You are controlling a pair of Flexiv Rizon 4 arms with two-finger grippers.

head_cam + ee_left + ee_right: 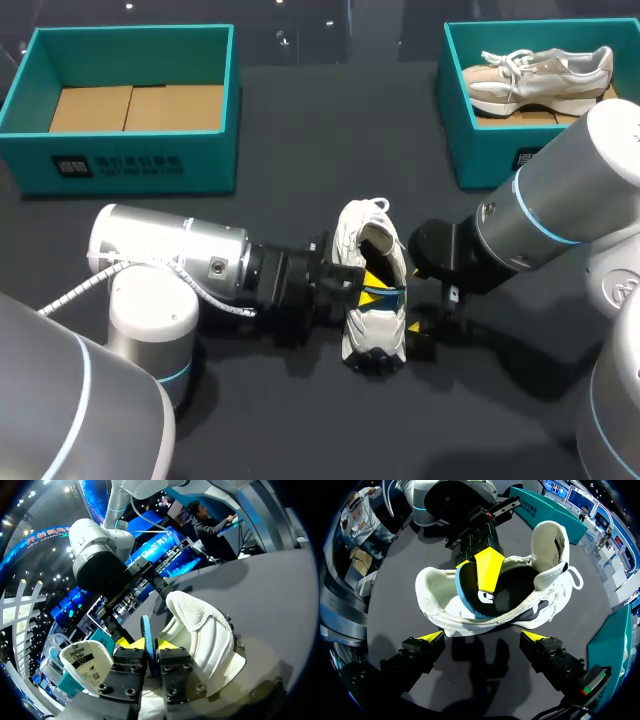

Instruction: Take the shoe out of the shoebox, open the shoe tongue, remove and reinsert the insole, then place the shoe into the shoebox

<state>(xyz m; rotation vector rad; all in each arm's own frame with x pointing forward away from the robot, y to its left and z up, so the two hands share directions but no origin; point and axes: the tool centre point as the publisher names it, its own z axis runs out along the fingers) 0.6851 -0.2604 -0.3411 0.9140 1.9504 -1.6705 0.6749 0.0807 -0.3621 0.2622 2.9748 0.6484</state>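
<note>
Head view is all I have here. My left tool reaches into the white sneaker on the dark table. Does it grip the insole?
Observer: Yes. In the left wrist view the left tool is shut on the black insole with a blue edge, which stands upright between its two fingers.
Operator: And is my right tool on the shoe?
Observer: No. The right wrist view shows the right tool open, with its yellow tips wide apart and both short of the sole of the white sneaker.
</note>
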